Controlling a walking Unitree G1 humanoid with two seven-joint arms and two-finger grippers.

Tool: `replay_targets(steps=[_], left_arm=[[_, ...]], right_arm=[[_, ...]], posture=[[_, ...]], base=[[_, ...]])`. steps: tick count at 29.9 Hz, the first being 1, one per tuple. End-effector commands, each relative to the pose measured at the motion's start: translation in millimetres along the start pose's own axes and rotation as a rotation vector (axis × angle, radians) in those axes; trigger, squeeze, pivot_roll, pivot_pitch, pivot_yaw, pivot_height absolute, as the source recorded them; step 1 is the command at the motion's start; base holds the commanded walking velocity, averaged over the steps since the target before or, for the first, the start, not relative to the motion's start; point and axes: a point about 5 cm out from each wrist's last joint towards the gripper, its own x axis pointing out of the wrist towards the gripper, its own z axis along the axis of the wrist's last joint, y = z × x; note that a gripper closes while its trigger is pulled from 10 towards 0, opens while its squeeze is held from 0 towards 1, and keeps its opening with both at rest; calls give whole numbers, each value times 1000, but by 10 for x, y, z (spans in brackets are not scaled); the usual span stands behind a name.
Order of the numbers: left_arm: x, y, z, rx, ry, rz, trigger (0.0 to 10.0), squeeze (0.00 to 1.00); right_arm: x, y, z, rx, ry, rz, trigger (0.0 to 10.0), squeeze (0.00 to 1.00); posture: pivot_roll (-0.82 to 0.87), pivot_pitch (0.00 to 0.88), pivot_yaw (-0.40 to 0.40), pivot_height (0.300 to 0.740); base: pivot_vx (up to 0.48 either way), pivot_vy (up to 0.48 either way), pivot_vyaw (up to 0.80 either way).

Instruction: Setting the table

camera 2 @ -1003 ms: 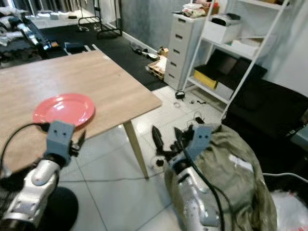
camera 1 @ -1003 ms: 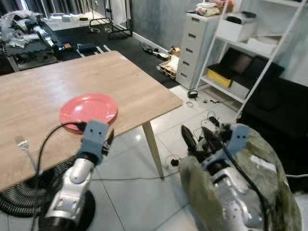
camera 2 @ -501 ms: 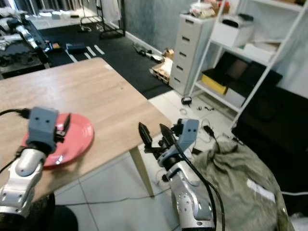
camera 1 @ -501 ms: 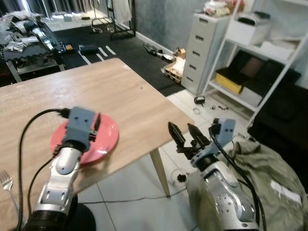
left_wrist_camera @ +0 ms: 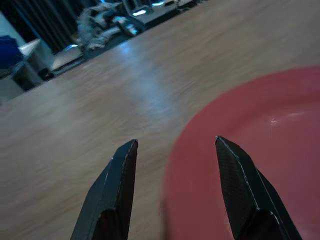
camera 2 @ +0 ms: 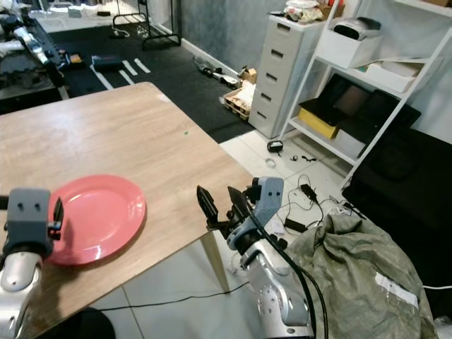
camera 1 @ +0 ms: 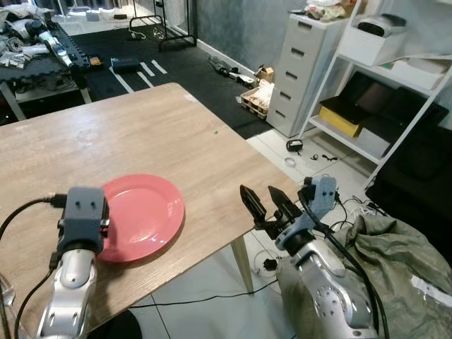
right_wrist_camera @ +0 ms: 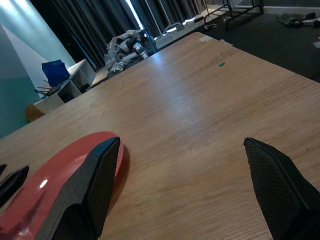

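At the left, the left gripper (left_wrist_camera: pixel 172 187) sits low over the wooden table (camera 1: pixel 141 134), its two black fingers (left_wrist_camera: pixel 112 190) spread apart and empty, straddling the near left rim of the red plate (camera 1: pixel 141 215); from the wrist camera one finger lies over bare wood and the other over the plate's edge, though whether either touches cannot be told. The plate lies flat near the table's front edge, well in from the corner. To the right, the right gripper (camera 1: pixel 265 206) hangs in the air over the table's front right corner, level with the plate, its fingers also wide apart and holding nothing; its wrist camera looks across the wood at the plate's far rim. Beyond it on the floor lie an olive cloth bag (camera 1: pixel 395 261), loose cables, and white drawers (camera 1: pixel 304 70) beside a white shelf unit (camera 1: pixel 395 78). The step in hand looks like taking hold of the plate to place it properly. To do that well, the left gripper should come in nearly level with the tabletop, slide one finger under the raised lip and the other over it, and close only once the rim is well between them, since a shallow pinch on a smooth glazed edge is likely to slip. If the right gripper joins, it should reach in over the table edge to the opposite rim, so the plate lifts flat rather than tipping.
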Motion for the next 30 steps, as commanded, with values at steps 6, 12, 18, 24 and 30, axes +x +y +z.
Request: replay_targets(steps=[6, 12, 18, 24, 30], left_arm=[[63, 221, -133, 34, 38, 56, 10000, 0], [151, 246, -295, -61, 164, -3, 10000, 0], [216, 0, -405, -113, 302, -208, 10000, 0], [213, -299, -402, -131, 357, -431, 10000, 0], [228, -589, -349, -107, 379, -568, 10000, 0]], right_arm=[[-31, -22, -63, -1, 29, -15, 10000, 0], [-52, -45, -52, -3, 32, -29, 10000, 0], [-88, -57, -43, -7, 37, -38, 10000, 0], [-109, -80, -20, -9, 34, -59, 10000, 0], [-93, -99, -12, -14, 38, -75, 10000, 0]], posture=[[-1, 0, 45, 740], [-6, 0, 39, 740], [-21, 0, 43, 740], [-33, 16, 52, 740], [-37, 33, 63, 740]], base=[[0, 0, 0], [0, 0, 0], [0, 0, 0], [0, 0, 0], [0, 0, 0]])
